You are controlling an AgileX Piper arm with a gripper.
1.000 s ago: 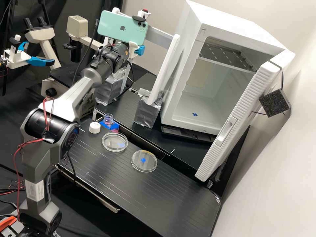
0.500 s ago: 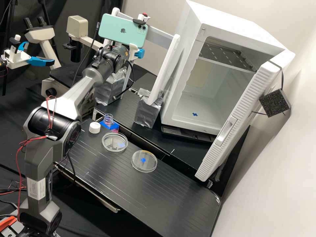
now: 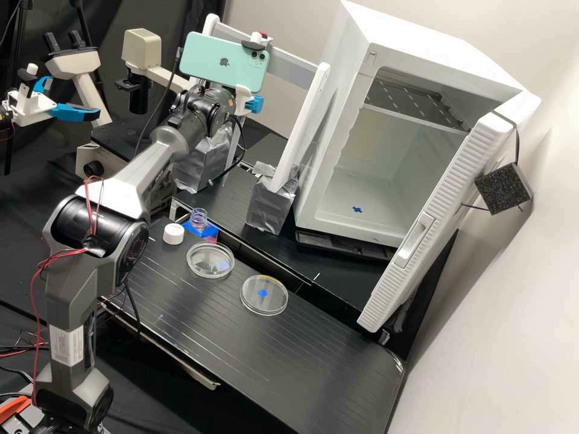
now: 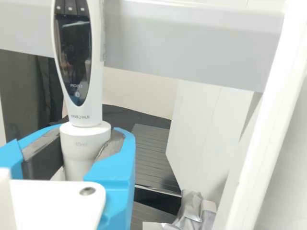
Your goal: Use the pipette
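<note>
At the high view's upper middle, the gripper [image 3: 252, 105] is beside the stand's grey crossbar, partly behind the mounted phone. The white pipette's top [image 3: 256, 38] rises behind the phone, with a red part on it. In the wrist view, the gripper [image 4: 89, 143] is shut on the pipette [image 4: 82, 115] just below its dark display; its dark pads press on either side of the pale collar. The pipette stands nearly upright, its lower end hidden by the fingers and gripper body. On the bench are a bottle with pink liquid [image 3: 199, 220] and two clear dishes [image 3: 210, 260] [image 3: 264, 295].
The pipette stand has a crossbar [image 3: 292, 67] and white posts [image 3: 303, 126] in silver-taped bases. Right of it stands a white incubator [image 3: 344, 72], its door [image 3: 422, 241] open. A white cap [image 3: 174, 234] lies by the bottle. A microscope [image 3: 142, 48] stands behind the arm.
The gripper and phone have come down a little beside the crossbar, and the pipette's top has sunk with them. The bottle, cap and dishes have stayed put.
</note>
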